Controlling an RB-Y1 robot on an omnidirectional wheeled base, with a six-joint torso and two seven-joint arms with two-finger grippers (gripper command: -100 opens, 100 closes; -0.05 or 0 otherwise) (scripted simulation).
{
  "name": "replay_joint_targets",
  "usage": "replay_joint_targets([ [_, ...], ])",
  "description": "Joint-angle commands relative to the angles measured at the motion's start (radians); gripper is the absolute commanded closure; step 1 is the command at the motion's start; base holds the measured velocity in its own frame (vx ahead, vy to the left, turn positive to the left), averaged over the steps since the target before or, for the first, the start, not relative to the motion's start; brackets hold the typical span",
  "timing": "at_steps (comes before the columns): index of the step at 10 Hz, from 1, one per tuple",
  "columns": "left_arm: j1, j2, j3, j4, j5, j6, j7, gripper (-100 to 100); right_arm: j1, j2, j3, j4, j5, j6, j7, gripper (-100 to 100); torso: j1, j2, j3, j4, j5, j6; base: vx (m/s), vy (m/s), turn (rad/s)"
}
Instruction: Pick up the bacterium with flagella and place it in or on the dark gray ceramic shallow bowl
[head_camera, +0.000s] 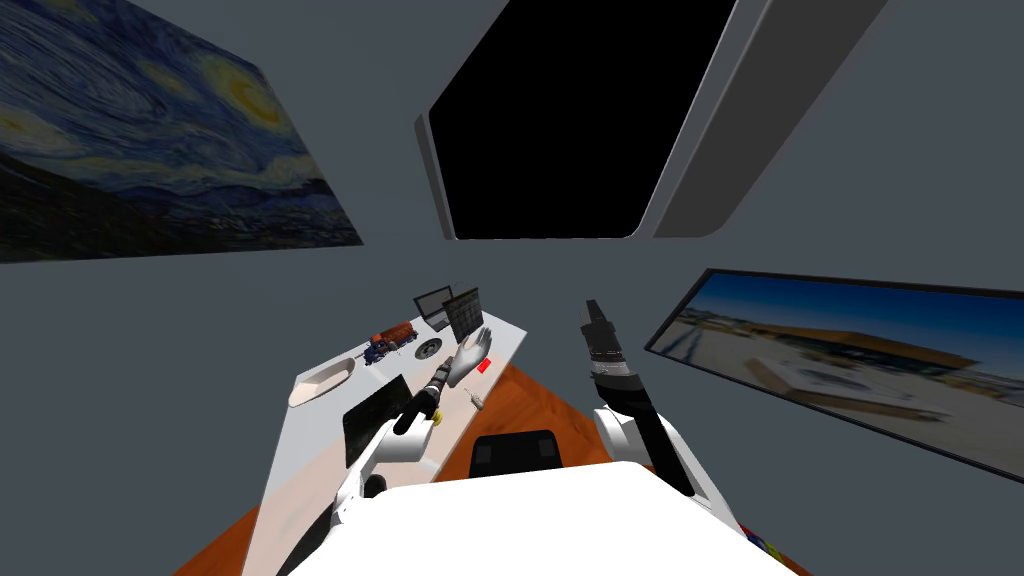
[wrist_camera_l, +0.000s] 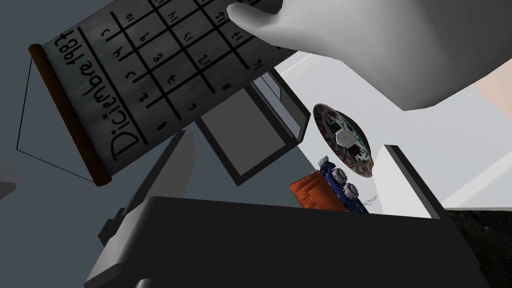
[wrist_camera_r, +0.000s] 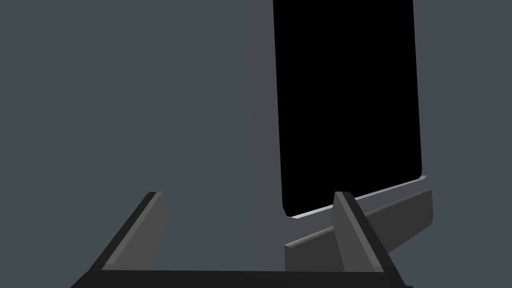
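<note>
Stretching beneath the left pincer (wrist_camera_l: 286, 141), the white table (head_camera: 300, 470) carries everything named below. That pincer reaches over the table's far end, its two fingers wide apart with nothing between them. The right pincer (wrist_camera_r: 246, 195) is raised off to the right of the table, its fingers also apart and empty.

A flat black pad (head_camera: 375, 420) lies behind the left pincer, to the left of its forearm. A white model hand (wrist_camera_l: 380, 45) looms close in front of the fingertips. A grey scroll calendar (wrist_camera_l: 150, 75), lettered "Diciembre 1987", stands just ahead of the pincer. An open laptop (wrist_camera_l: 250, 132) sits beside the calendar, straight ahead between the fingers.

The shallow bowl (wrist_camera_l: 345, 140), patterned in red, green and dark around a pale centre, lies ahead and to the pincer's left. An orange and blue toy truck (wrist_camera_l: 327, 192) sits just beside the bowl.

The bacterium (head_camera: 476, 400), a small pale sliver, lies near the table's front edge. It is behind the left pincer, to the right of the forearm and well apart from the bowl.
</note>
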Motion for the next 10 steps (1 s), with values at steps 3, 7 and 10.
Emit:
replay_joint_targets([
  [3, -0.052, 0.026, -0.017, 0.088, 0.02, 0.105, -0.006, -100, 0.0, 0.0, 0.0, 0.0, 0.0, 0.0, 0.0, 0, -0.001, 0.001, 0.0, 0.0, 0.0, 0.0, -0.022, -0.054, -0.053],
  [7, -0.107, 0.051, -0.036, 0.17, 0.044, 0.194, -0.009, -100, 0.0, 0.0, 0.0, 0.0, 0.0, 0.0, 0.0, 0, -0.001, 0.001, 0.0, 0.0, 0.0, 0.0, -0.027, -0.068, -0.043],
  [10, -0.143, 0.067, -0.049, 0.222, 0.061, 0.245, -0.009, -100, 0.0, 0.0, 0.0, 0.0, 0.0, 0.0, 0.0, 0, -0.002, 0.002, 0.001, 0.0, -0.001, 0.0, -0.037, -0.064, -0.035],
])
